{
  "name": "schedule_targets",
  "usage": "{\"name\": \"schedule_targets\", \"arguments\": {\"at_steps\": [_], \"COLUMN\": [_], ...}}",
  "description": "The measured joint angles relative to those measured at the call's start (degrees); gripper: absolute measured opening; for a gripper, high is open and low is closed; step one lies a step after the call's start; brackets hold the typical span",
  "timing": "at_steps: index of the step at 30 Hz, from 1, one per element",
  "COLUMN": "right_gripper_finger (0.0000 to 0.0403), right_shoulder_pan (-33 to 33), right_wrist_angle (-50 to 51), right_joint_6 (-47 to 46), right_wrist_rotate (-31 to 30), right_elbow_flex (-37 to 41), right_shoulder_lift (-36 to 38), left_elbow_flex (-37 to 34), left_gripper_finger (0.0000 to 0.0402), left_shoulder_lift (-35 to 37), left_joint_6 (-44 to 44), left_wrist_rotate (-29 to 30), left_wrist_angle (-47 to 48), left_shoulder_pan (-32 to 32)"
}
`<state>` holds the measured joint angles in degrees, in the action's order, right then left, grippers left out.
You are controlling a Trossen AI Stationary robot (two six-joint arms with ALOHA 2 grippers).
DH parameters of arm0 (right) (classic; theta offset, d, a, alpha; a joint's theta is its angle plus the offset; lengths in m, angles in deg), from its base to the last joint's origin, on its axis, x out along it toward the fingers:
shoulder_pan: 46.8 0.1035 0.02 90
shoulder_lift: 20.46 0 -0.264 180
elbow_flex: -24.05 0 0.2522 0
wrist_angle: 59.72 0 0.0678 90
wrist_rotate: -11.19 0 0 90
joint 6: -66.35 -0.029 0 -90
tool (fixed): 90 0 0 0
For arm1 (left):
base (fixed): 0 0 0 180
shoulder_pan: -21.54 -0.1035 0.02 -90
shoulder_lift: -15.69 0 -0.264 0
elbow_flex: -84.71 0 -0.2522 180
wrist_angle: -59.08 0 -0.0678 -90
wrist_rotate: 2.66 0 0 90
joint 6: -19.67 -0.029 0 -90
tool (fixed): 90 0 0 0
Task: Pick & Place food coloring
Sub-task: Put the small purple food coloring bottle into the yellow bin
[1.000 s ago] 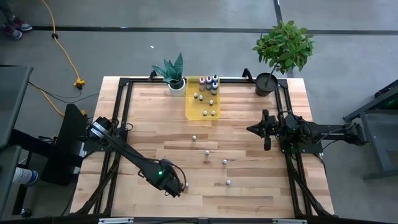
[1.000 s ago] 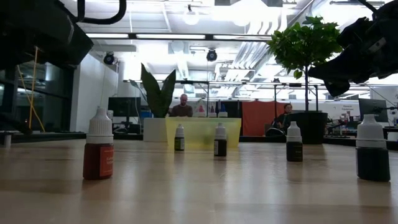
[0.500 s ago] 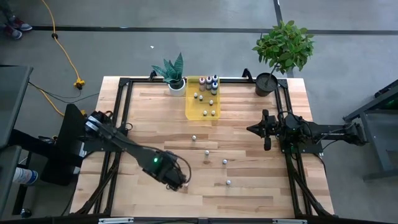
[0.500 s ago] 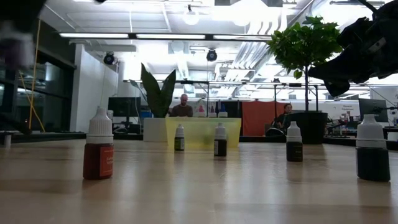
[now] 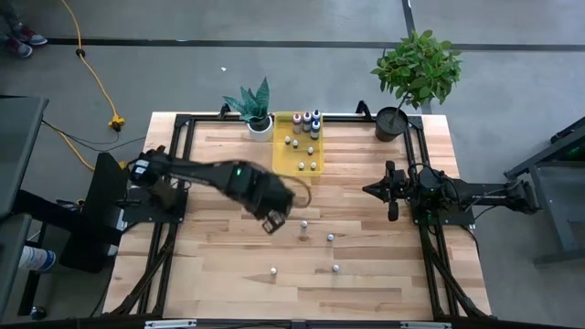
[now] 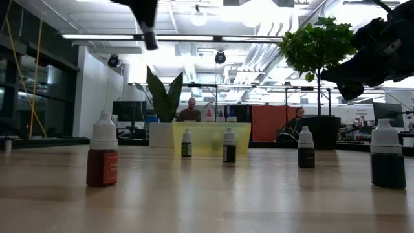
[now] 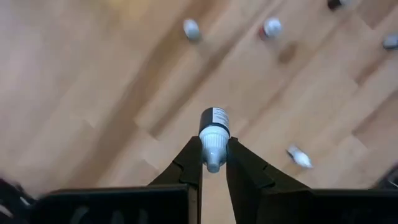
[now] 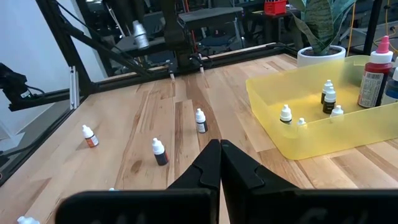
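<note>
The left gripper (image 7: 214, 163) is raised over the middle of the wooden counter (image 5: 228, 292), left of centre in the high view. Its jaws are narrowed onto a small white-capped food coloring bottle with a dark body (image 7: 214, 127), held by the cap end with the body projecting forward. In the high view the gripper head (image 5: 274, 217) lies just below and to the left of the translucent yellow rectangular tray (image 5: 281, 163), which sits at the upper centre of the frame.

The right gripper (image 8: 220, 163) is parked at the right of the counter with its jaws pressed together and nothing between them.

Task status, as judged from the layout:
- Done: several bottles already stand inside the tray, the small ones (image 5: 299, 141) toward its middle and the larger coloured ones (image 5: 313, 121) at its far end.
- In hand: one bottle is being carried; its release into the tray is not yet made.
- Left: loose bottles remain on the counter, among them one near the gripper (image 5: 303, 222), one further right (image 5: 330, 238), and two lower in the frame (image 5: 273, 270) (image 5: 336, 268).

The task is roughly two-thirds complete.
</note>
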<state>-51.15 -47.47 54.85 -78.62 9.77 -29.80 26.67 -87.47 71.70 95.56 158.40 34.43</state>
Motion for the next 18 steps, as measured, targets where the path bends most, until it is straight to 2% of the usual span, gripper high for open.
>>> {"name": "schedule_targets", "arguments": {"at_steps": [10, 18], "right_gripper_finger": [0.0000, 0.0000], "right_shoulder_pan": [-0.01, 0.00], "right_wrist_angle": [0.02, 0.00], "right_joint_6": [-0.01, 0.00], "right_wrist_rotate": [-0.01, 0.00], "right_elbow_flex": [-0.02, 0.00], "right_shoulder_lift": [0.00, 0.00], "left_elbow_flex": [0.01, 0.03], "left_gripper_finger": [0.0037, 0.0037], "left_shoulder_lift": [-0.07, -0.91], "left_joint_6": [-21.44, -34.56], "left_wrist_rotate": [3.68, 4.00], "left_wrist_angle": [-0.84, -6.16], "left_shoulder_pan": [-12.57, -19.42]}}
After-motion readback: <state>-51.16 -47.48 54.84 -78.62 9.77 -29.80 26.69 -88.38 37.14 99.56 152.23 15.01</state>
